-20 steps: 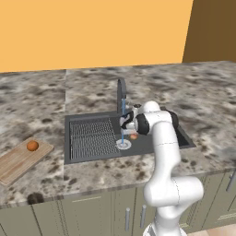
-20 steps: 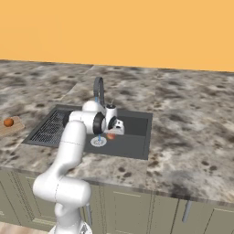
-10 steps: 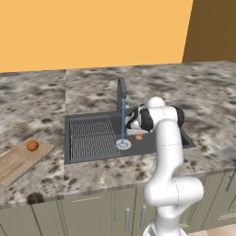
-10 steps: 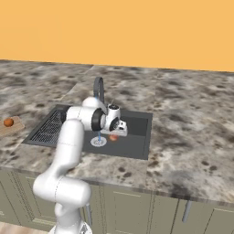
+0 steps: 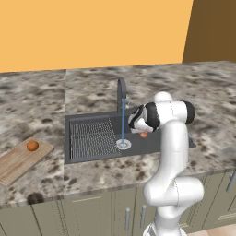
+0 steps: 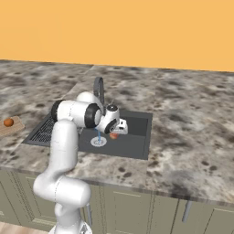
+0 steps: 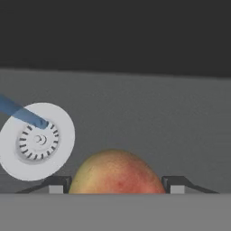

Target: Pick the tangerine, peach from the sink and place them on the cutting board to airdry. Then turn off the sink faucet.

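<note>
the gripper [image 7: 113, 182] is seen low in the sink [image 5: 177, 138], fingers on each side of the peach [image 7: 116, 173], closed on it. the drain [image 7: 37, 140] lies just beside it. the tangerine [image 5: 32, 145] is already on the cutting board [image 5: 16, 162].

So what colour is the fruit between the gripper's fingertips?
Reddish-pink fading to pale yellow: the peach, clearest in the hand view.
</note>
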Controlling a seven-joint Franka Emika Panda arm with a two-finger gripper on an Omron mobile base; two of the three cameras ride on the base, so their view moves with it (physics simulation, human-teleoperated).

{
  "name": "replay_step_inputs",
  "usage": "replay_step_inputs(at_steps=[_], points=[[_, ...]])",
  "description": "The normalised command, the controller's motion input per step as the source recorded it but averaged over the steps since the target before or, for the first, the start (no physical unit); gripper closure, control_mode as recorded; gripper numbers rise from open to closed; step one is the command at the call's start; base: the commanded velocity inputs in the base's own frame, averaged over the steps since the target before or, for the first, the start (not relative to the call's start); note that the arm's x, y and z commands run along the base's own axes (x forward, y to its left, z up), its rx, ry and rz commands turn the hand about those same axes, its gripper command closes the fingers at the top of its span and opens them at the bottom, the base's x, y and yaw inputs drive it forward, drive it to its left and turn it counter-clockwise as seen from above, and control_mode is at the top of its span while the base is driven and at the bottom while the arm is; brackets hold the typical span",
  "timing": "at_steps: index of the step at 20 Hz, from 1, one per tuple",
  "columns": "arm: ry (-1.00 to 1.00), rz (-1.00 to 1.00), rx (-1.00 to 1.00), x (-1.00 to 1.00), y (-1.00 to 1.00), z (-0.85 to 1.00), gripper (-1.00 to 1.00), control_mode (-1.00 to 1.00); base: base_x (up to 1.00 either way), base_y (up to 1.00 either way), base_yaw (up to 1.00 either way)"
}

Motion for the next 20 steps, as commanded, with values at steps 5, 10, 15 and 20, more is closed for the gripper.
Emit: replay_step_inputs(at_steps=[5,10,15,20], points=[[-0.21,0.03,0.0,-0.55,-0.22,0.55,1.0,-1.0,0.0,0.0,0.0],[-0.07,0.01,0.0,-0.31,-0.23,0.75,1.0,-1.0,0.0,0.0,0.0],[0.06,0.0,0.0,-0.07,-0.28,0.99,1.0,-1.0,0.0,0.0,0.0],[0.15,0.01,0.0,-0.03,-0.19,1.0,1.0,-1.0,0.0,0.0,0.0]])
